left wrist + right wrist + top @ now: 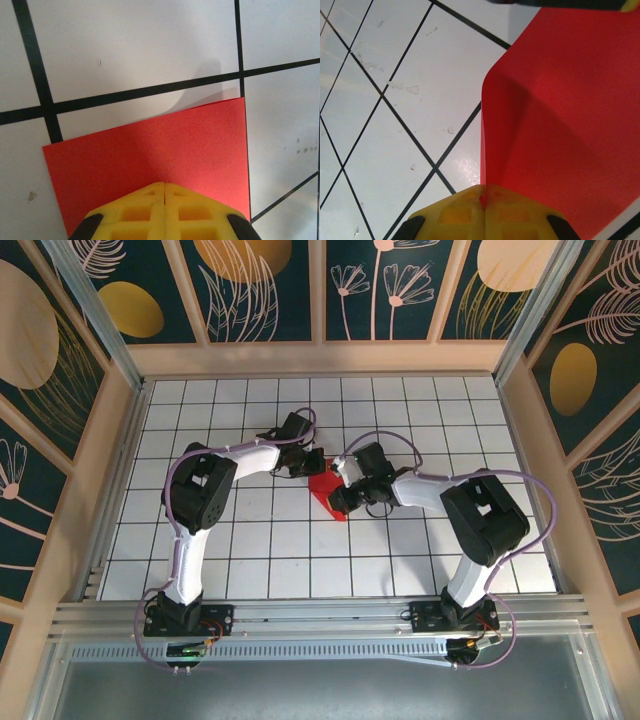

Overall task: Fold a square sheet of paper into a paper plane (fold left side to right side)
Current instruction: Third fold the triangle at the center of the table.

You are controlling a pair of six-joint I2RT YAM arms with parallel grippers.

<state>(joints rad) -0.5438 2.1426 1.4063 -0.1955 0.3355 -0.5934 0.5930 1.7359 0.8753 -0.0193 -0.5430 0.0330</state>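
Observation:
The square sheet of paper (326, 488) is bright red and sits mid-table between both grippers. In the left wrist view the sheet (150, 150) lies flat on the grid. My left gripper (164, 184) is shut, its yellow fingertips (150, 200) together above the sheet with nothing between them. In the right wrist view one edge of the sheet (570, 100) is lifted and curls upward. My right gripper (484, 190) is shut on that edge, with red paper pinched between its fingers. From above, the left gripper (307, 464) is at the sheet's far-left side and the right gripper (342, 492) at its right side.
The white table (250, 540) has a black grid and is walled by patterned panels on three sides. The arm bases (185, 618) stand on the rail at the near edge. Part of the left gripper (570, 2) shows at the top of the right wrist view.

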